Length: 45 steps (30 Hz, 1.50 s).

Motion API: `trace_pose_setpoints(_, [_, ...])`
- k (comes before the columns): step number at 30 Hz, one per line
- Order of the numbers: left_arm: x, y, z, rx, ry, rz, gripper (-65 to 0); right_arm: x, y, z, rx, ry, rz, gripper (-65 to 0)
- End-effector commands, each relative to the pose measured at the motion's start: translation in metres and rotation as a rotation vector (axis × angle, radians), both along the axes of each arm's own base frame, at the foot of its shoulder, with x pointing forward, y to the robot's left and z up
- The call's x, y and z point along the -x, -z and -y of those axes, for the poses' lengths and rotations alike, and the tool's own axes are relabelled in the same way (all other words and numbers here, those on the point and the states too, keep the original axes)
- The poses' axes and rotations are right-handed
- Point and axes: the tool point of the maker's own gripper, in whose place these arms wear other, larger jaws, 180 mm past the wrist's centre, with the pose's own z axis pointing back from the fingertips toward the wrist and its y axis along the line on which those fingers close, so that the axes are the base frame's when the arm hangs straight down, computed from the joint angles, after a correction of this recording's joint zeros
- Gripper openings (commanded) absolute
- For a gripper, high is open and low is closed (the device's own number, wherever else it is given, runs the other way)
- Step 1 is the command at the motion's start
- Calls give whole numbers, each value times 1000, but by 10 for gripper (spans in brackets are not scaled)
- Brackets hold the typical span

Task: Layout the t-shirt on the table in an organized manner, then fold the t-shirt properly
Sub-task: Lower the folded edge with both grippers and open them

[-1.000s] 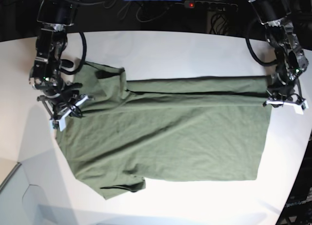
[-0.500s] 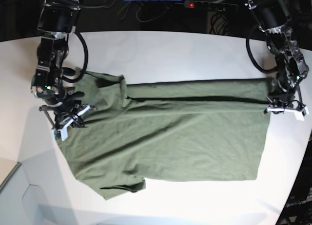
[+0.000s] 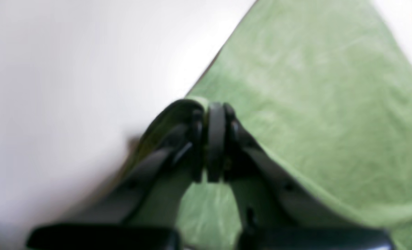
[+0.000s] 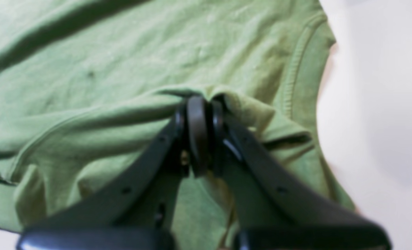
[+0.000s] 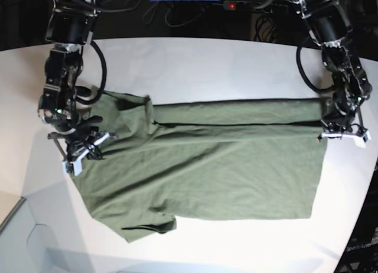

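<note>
The table [image 5: 224,60] is a wide white top with a curved far edge, and dark floor shows beyond it. The t-shirt [image 5: 201,172] lies partly spread on it, olive green, running lengthwise across the middle. Its far long side is folded over toward the near side in a narrow band. One sleeve lies flat at the shirt's near left corner. Bare white table surrounds the shirt on every side, widest beyond the folded band

T-shirt [image 5: 201,169] partly on table [image 5: 224,63], held up by both grippers
</note>
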Motion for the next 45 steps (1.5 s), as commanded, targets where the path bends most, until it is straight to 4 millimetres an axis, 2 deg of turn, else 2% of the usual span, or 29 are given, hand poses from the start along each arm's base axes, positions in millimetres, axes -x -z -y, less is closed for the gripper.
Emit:
trace_pose_setpoints(1, [-11,-19,-10,-28,-10,53,-650,-16,-22,-2,4,-10,76,-650])
trace_pose_setpoints(7, [-11,-19,-10,-28,-10,53,-650,-21,-26,-18,9,-56,83,-650])
trace_pose_setpoints(12, [-11,-19,-10,-28,-10,53,-650,-21,-23,-17,7,-54,76,-650])
trace_pose_setpoints(14, [-11,-19,-10,-28,-10,53,-644,-19,-14,-14,1,-45,50,-650])
trace_pose_setpoints(17, [-11,-19,-11,-30,-10,53,-565,-21,-8,-6,13,-42,27,-644])
trace_pose_setpoints(19, [-11,-19,-11,-30,-10,53,-474,-19,-1,-3,11,-37,8,-573])
trace_pose_setpoints(22, [-11,-20,-10,-32,-8,56,-349,-20,-3,-2,14,-35,13,-436])
trace_pose_setpoints(25, [-13,-27,-11,-42,-6,73,-263,-18,-20,0,30,-33,61,-335])
trace_pose_setpoints(28, [-12,-39,-11,-63,2,96,-214,-12,-45,11,53,-7,132,-302])
trace_pose_setpoints(32, [5,-44,-9,-102,18,101,-205,3,-63,23,78,25,176,-302])
trace_pose_setpoints(35, [17,-33,-8,-101,21,67,-205,19,-56,38,84,67,159,-302])
trace_pose_setpoints(40, [30,-1,-10,-63,6,-13,-205,38,-39,51,88,101,111,-302])
trace_pose_setpoints(45, [34,6,-10,-55,5,-32,-205,43,-35,51,90,101,99,-302])
